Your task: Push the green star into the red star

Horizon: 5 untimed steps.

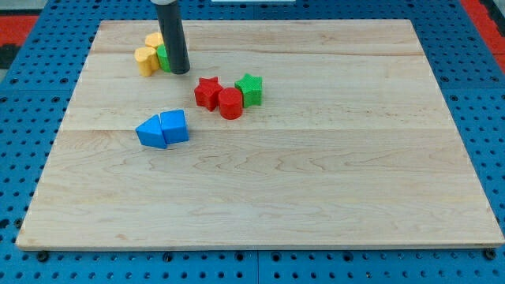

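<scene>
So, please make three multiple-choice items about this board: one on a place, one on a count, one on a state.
1. Where is my tip?
A. by the yellow blocks at the view's top left
B. beside the blue blocks
C. off the board

2. How many red blocks show?
A. one
B. two
C. four

3. What does the green star touch?
A. the red star
B. my tip
C. the red cylinder

Key: 1 A, the rod ends there, by a green block. 2 B, the red star and red cylinder. 3 C, the cylinder separates the stars.

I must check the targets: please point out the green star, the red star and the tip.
green star (250, 87): camera view, top face.
red star (207, 91): camera view, top face.
my tip (180, 72): camera view, rod's lower end.
</scene>
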Available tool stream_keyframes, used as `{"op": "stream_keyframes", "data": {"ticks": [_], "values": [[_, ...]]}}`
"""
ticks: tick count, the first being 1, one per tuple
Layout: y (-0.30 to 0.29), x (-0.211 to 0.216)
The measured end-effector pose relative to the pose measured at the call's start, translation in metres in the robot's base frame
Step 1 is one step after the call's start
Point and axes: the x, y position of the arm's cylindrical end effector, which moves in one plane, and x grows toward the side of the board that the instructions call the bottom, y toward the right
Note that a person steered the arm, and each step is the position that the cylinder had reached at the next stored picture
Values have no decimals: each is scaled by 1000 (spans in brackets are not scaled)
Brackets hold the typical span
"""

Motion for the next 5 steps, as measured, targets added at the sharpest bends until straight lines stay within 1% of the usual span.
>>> {"op": "stream_keyframes", "data": {"ticks": [1, 2, 3, 4, 5], "values": [[18, 15], [-18, -6], [-41, -30], [-5, -17], [86, -15]]}}
